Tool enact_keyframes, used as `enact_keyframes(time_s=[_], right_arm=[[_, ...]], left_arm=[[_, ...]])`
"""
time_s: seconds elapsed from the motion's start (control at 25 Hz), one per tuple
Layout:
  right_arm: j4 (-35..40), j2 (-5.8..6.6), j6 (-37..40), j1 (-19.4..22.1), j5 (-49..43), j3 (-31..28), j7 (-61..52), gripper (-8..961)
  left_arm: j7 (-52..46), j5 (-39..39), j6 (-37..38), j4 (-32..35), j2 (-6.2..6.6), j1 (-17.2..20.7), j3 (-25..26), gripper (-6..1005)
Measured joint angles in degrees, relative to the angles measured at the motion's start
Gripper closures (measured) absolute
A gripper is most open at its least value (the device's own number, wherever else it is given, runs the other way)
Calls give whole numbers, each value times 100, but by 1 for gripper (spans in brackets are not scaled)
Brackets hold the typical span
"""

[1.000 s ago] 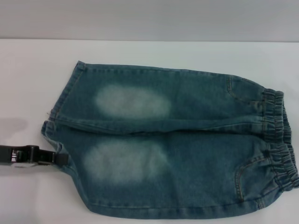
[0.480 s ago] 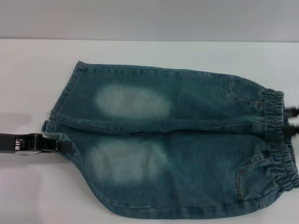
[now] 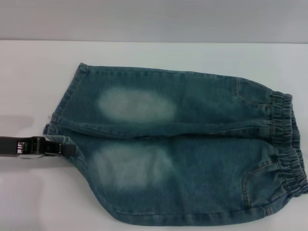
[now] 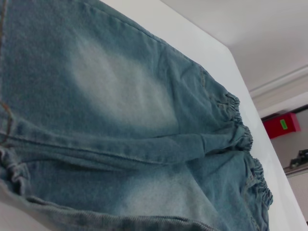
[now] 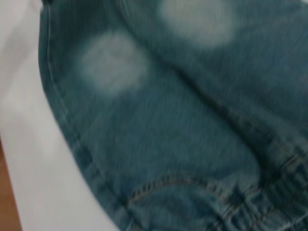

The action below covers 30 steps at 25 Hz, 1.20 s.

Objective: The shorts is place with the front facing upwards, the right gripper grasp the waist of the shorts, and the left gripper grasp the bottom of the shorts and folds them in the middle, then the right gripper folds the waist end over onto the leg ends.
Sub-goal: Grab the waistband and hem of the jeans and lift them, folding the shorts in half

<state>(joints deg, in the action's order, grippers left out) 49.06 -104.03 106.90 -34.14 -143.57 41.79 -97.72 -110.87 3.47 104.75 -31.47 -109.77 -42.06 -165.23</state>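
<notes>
The shorts (image 3: 178, 149) lie flat, front up, on the white table (image 3: 29, 72), waist (image 3: 286, 144) to the robot's right and hems (image 3: 60, 122) to its left. The left gripper (image 3: 65, 149) sits low at the near leg's hem, its jaws clenched on the denim there, which bunches just ahead of them. The right gripper stays out of sight.

The head camera looks down from above at the long blue faded denim shorts (image 3: 178, 149); both wrist cameras sit close over the same denim, the waistband toward 3 o'clock.
</notes>
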Motion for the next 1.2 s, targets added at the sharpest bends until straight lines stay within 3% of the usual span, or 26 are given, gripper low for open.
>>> enact_keyframes(time_s=[0.2,0.36,0.56,1.2], right_arm=[[-8,-168,-96,-53,-377,348,-8,258],[-11,-379,-309,-132,-966,430,-39,259],[-32,-513,-505,-189,-1292,411,-66,258],[-438,-540,-591,-460,-1294,445,-24,258]], left_arm=[[4,3,0,10,-6,-27,0,914],[5,9,0,16,-14,-46,0,913],[-3,22,-1,14,-18,-67,0,911],[0,53,-60,18,-36,-88,0,904]])
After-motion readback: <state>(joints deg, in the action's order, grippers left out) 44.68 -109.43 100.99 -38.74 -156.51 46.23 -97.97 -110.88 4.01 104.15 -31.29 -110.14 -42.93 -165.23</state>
